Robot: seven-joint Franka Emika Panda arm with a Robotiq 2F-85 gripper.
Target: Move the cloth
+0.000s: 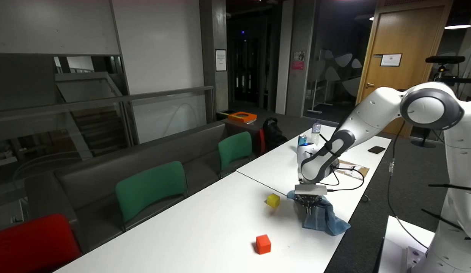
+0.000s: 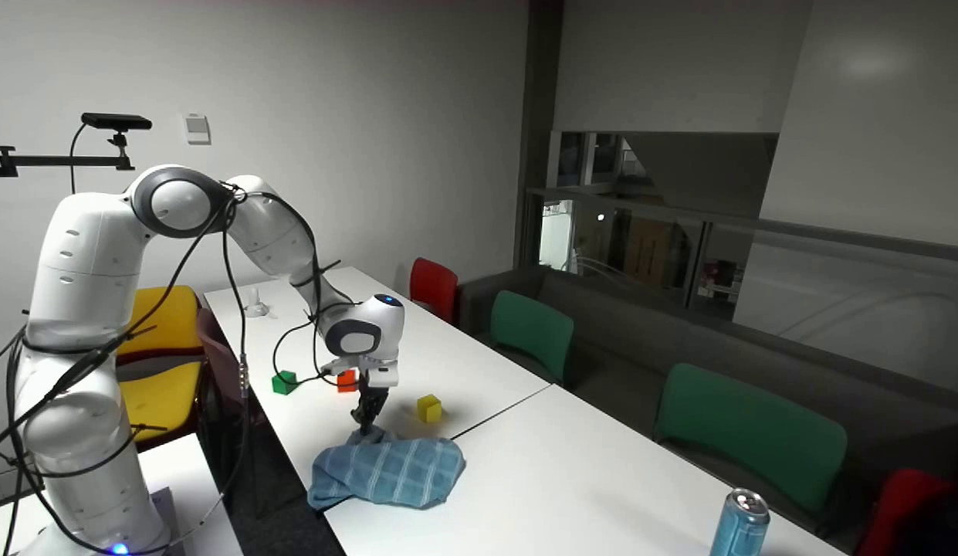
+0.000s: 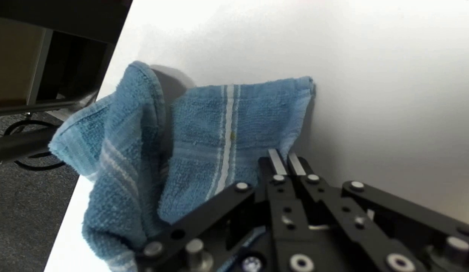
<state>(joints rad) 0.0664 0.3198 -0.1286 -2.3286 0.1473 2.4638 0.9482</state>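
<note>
The cloth is a blue towel with white stripes, crumpled and folded at the table's edge. It shows in both exterior views [image 1: 323,219] [image 2: 394,469] and in the wrist view [image 3: 198,124]. One part bunches up at the left in the wrist view, and one part lies flatter in the middle. My gripper points down at the cloth in both exterior views [image 1: 309,211] [image 2: 364,423]. In the wrist view the gripper [image 3: 285,158] has its fingertips close together with the cloth's side edge pinched between them. The part of the cloth below the gripper body is hidden.
A yellow cube [image 1: 273,200] stands near the cloth. A red cube [image 1: 263,244] and a green cube [image 2: 285,382] stand farther along the white table [image 1: 205,223]. A blue can [image 2: 741,527], a bottle [image 1: 315,132] and a phone [image 1: 376,149] are at the table's other end.
</note>
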